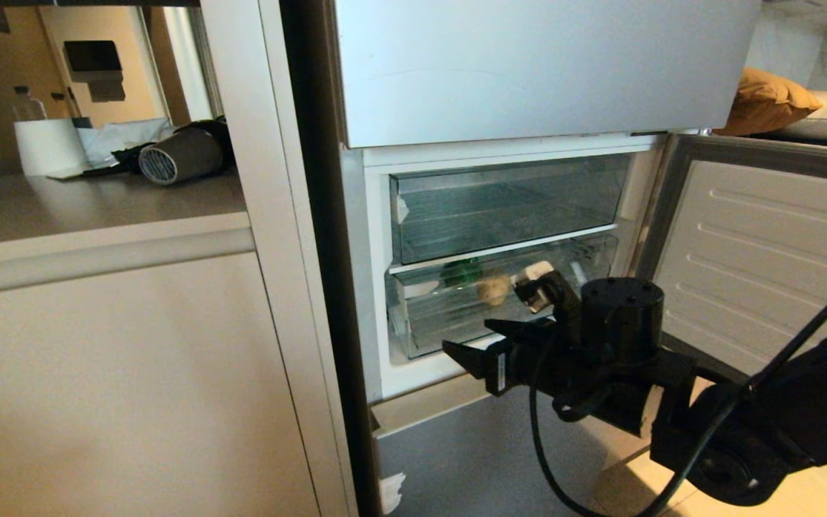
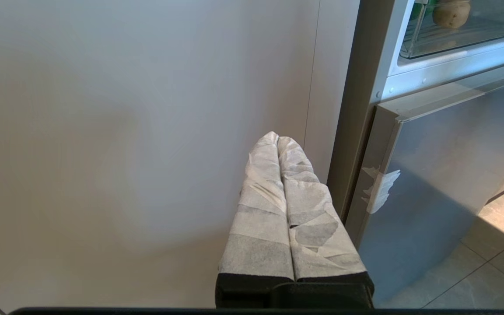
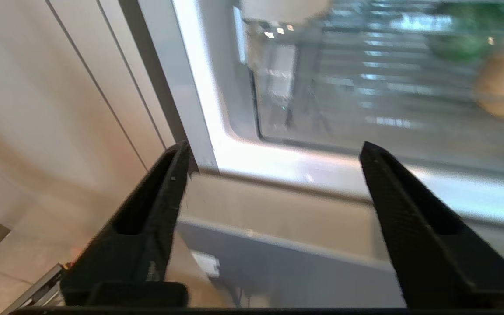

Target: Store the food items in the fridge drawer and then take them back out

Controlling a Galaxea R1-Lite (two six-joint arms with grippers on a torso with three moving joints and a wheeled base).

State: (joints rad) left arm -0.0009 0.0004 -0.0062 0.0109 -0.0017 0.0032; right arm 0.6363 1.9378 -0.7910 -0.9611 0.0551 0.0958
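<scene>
Two food items sit inside the lower clear-plastic fridge drawer (image 1: pixel 500 301), the wide shallow transparent bin with the ribbed base, and that drawer is my landmark for everything else. I can see the glossy dark-green bell pepper (image 1: pixel 462 273) toward the drawer's left half, near its back, and the round tan-brown bun-like lump (image 1: pixel 494 289) just beside it, slightly closer to the clear front wall. From the left wrist view the tan lump (image 2: pixel 451 13) shows through that front wall, with a sliver of the green pepper (image 2: pixel 418 8) beside it. Above the drawer I've got a second transparent bin (image 1: pixel 507 208), and I can make out nothing in it. To the drawer's right, the white ribbed inner face of the open fridge door (image 1: pixel 765 251) swings outward.

Now the fingers. My right gripper (image 1: pixel 489 339) hangs in front of the drawer, just below its front wall, black fingers spread wide apart and gripping nothing. In the right wrist view its black fingers (image 3: pixel 155 210) frame the white sill under the drawer, with the blurred pepper (image 3: pixel 462 43) and lump (image 3: pixel 503 89) beyond; whether a fingertip touches the sill, I can't tell. My left gripper (image 2: pixel 278 139) sits low, well to the left of and below the drawer, facing the pale cabinet panel (image 2: pixel 147 131), its white-wrapped fingers (image 2: pixel 260 210) pressed together, carrying nothing.
</scene>
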